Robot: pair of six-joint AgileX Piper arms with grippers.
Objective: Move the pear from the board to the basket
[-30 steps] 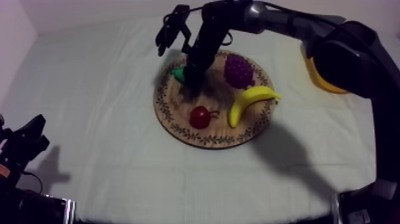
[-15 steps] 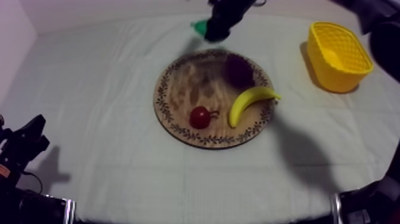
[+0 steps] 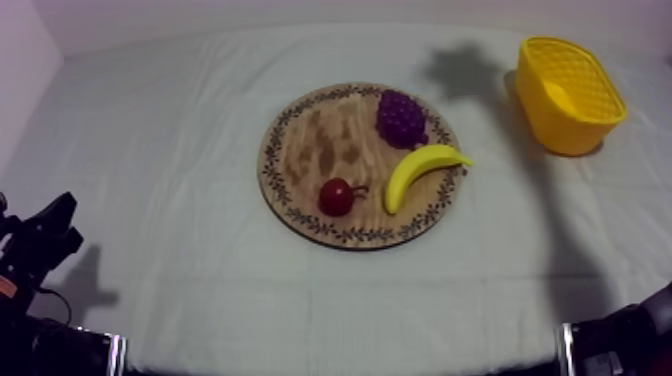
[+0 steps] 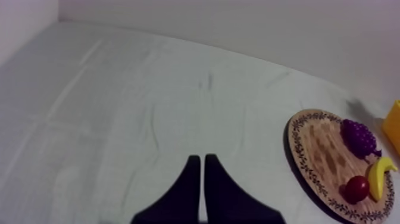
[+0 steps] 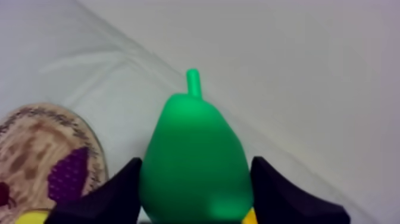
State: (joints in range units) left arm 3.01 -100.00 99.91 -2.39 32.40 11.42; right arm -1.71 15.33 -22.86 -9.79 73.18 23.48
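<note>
The green pear [image 5: 193,137] is up off the table, stem up, with my right gripper [image 5: 196,165] shut on it; one black finger [image 5: 119,187] shows at each side. To the left of it lie the wooden board's rim [image 5: 56,116] and the grapes [image 5: 68,176]. In the top view the round wooden board [image 3: 300,150] holds grapes [image 3: 401,118], a banana [image 3: 422,170] and a small red fruit [image 3: 336,197]. The yellow basket [image 3: 568,95] stands at the back right. My left gripper [image 3: 58,215] rests low at the left, shut [image 4: 202,164] on nothing.
A shadow of the right arm falls on the cloth just left of the basket. In the left wrist view the board [image 4: 309,149] lies off to the right, with open cloth between it and the gripper. A black arm part [image 3: 620,340] sits at the lower right edge.
My right arm lifted the pear off the board, carried it toward the back and rose out of the top view. Its shadow now lies beside the basket. The left arm has not moved.
</note>
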